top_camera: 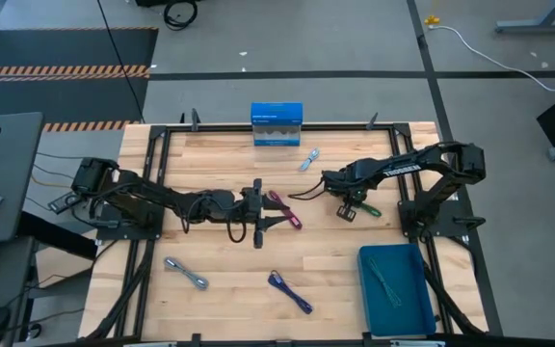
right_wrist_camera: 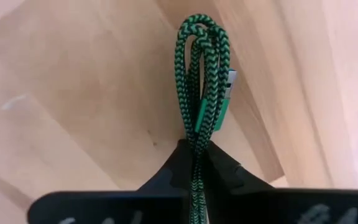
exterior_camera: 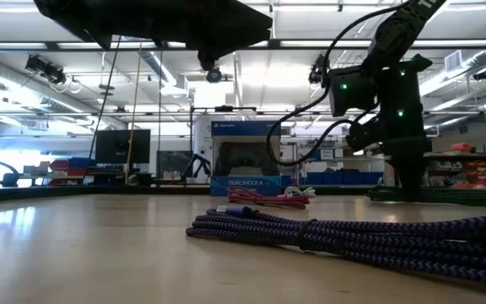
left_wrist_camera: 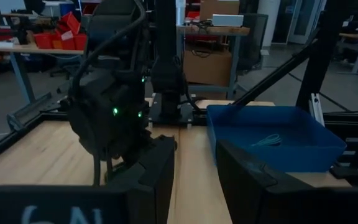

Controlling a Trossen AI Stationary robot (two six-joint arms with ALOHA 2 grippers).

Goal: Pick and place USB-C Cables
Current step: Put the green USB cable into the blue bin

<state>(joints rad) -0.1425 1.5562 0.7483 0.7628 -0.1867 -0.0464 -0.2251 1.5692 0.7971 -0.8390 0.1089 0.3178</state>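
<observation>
My right gripper (right_wrist_camera: 194,158) is shut on the dark green cable (right_wrist_camera: 205,74), right of the table's middle (top_camera: 353,206). My left gripper (left_wrist_camera: 194,168) is open and raised near the centre (top_camera: 266,220), just left of the maroon cable (top_camera: 285,210), which lies flat on the wood (exterior_camera: 264,198). The teal cable (top_camera: 388,280) lies in the blue tray (top_camera: 414,260). Also flat on the table are the grey cable (top_camera: 187,274), the navy cable (top_camera: 290,292) and the pale silver-blue cable (top_camera: 308,159). My right gripper pinches the dark green cable bundle near its middle (right_wrist_camera: 196,140) between its two fingers. The looped far end (right_wrist_camera: 201,28) and a silver plug (right_wrist_camera: 232,84) stick out past the fingertips along the finger line. The bundle still lies on the wood.
A blue-and-white box (top_camera: 277,123) stands upright at the far edge. The blue tray sits at the near right corner, beside the right arm's base (top_camera: 441,217). The navy cable (exterior_camera: 353,236) lies close to the near edge. A black frame (top_camera: 152,145) borders the table.
</observation>
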